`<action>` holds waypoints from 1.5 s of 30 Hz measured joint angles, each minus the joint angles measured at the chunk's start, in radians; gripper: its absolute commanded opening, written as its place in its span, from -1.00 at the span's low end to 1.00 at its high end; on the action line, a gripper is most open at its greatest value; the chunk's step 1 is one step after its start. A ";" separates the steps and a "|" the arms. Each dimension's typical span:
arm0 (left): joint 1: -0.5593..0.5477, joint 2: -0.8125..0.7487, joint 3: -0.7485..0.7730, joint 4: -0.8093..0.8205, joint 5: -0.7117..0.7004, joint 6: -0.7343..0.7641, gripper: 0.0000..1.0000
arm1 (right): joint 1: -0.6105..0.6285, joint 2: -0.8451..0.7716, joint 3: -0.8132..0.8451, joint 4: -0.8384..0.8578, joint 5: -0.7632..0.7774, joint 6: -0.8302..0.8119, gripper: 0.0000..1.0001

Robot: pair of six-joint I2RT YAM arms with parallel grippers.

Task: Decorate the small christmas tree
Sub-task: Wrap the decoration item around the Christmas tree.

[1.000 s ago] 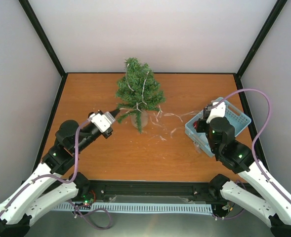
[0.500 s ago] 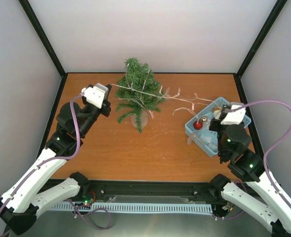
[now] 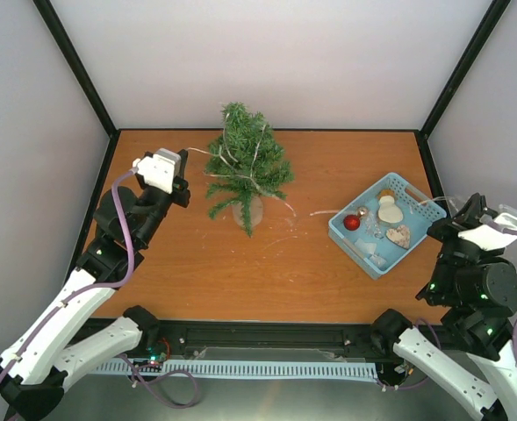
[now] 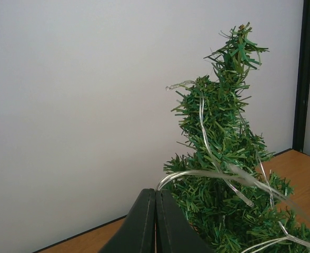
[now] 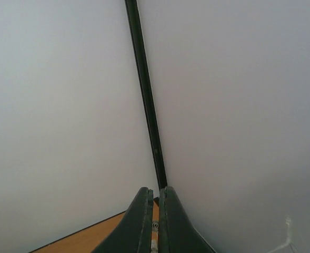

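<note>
The small christmas tree stands at the back middle of the table, with a clear light string wound over its branches. My left gripper is just left of the tree, shut on one end of the string. In the left wrist view the string runs from the shut fingertips into the tree. My right gripper is raised at the far right, beside the wall. Its jaws stand nearly shut on the string's other end, as the right wrist view shows.
A blue basket at the right holds a red ball, a white figure, a heart and other small ornaments. Slack string lies on the table between tree and basket. White walls close in three sides.
My right arm has drawn back to the right, off the basket, towards the wall. The stretched string has sagged onto the table. My left gripper has shifted slightly left.
</note>
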 measured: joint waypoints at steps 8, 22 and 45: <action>0.008 0.017 0.003 -0.003 -0.028 -0.020 -0.99 | 0.000 0.042 -0.001 0.051 -0.010 -0.071 -0.94; 0.196 0.218 0.238 -0.113 0.153 -0.257 -0.99 | 0.000 0.102 0.024 0.198 -0.155 -0.222 -0.94; 0.211 0.274 0.247 -0.093 0.336 -0.337 -0.99 | 0.000 0.208 0.106 0.032 -0.464 -0.076 -0.86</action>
